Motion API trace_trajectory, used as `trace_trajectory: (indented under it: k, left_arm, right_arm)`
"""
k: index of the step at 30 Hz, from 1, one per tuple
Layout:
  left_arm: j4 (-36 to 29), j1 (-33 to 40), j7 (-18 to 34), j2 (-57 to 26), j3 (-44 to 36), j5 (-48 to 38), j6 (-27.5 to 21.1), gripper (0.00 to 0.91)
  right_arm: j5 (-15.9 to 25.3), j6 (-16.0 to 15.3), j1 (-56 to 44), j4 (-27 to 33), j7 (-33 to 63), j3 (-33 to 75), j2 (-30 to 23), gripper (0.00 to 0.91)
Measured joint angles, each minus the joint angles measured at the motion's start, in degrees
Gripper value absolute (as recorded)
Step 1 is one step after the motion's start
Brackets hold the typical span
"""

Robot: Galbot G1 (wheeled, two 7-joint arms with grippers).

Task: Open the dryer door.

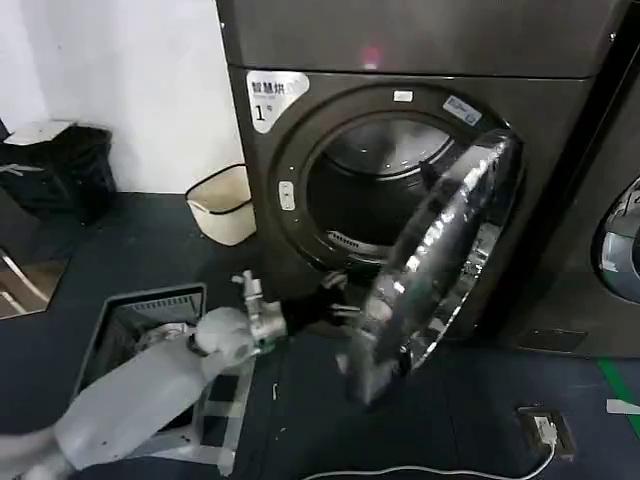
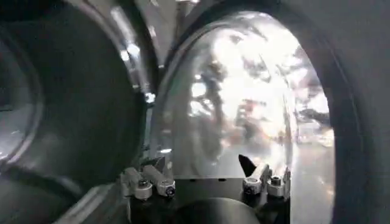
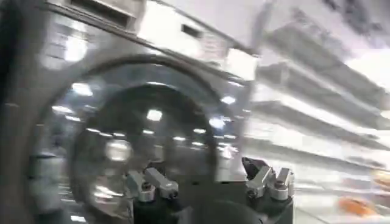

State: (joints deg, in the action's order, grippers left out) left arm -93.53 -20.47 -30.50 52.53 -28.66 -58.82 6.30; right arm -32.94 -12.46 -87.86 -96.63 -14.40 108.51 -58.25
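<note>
1. Dryer door (image 1: 440, 260) stands swung well out from the machine marked with a white "1" sticker (image 1: 275, 98), hinged on its right side, its chrome ring tilted toward the camera and the drum opening (image 1: 385, 190) exposed behind it.
2. Its free lower edge hangs just above the dark floor (image 1: 150, 250), near the left gripper (image 1: 335, 305), which reaches in from the white left arm (image 1: 150, 385) toward the door's inner face; in the left wrist view the gripper (image 2: 207, 176) sits close against the curved glass (image 2: 244, 97), fingers spread apart with nothing between them.
3. Open floor lies to the left of the door's swing; to the right the neighbouring machine (image 1: 620, 240) stands close beside the hinge side.
4. A cream bin (image 1: 225, 205) sits on the floor left of the dryer, and a grey crate (image 1: 150, 320) lies under the left arm.
5. A white cable (image 1: 440, 470) and a floor socket (image 1: 545, 430) lie in front of the machines.
6. The right gripper (image 3: 210, 182), in its wrist view, has its fingers apart and empty, facing a round machine door (image 3: 140, 140).
</note>
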Motion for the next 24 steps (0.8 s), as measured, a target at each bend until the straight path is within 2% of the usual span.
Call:
trace_trajectory:
  k: [3, 7, 12, 18, 24]
  left_arm:
    - [0.5, 2.1, 0.0, 2.0, -2.7, -0.2, 0.2, 0.907]
    - [2.0, 4.7, 0.5, 5.5, -6.3, -1.1, 0.6, 0.907]
    - [4.7, 8.4, 2.0, 10.5, -11.3, -2.4, 1.3, 0.907]
    - [10.6, 12.4, 2.8, 18.4, -16.3, -2.3, 2.7, 0.907]
    - [16.7, 16.0, 5.2, 26.5, -18.7, -1.8, 2.9, 0.907]
  right_arm:
    - [0.8, -2.2, -0.5, 0.3, 3.5, 3.3, 0.6, 0.907]
    - [5.7, -2.5, -1.8, 1.7, 3.4, 7.6, 1.4, 0.907]
    - [6.8, -2.8, -3.8, 2.6, 4.0, 12.5, 1.8, 0.907]
    - [8.1, -0.4, -5.4, 3.3, 2.9, 16.4, 1.1, 0.907]
    - [8.6, 0.0, -5.7, 3.4, 2.6, 17.3, 1.2, 0.907]
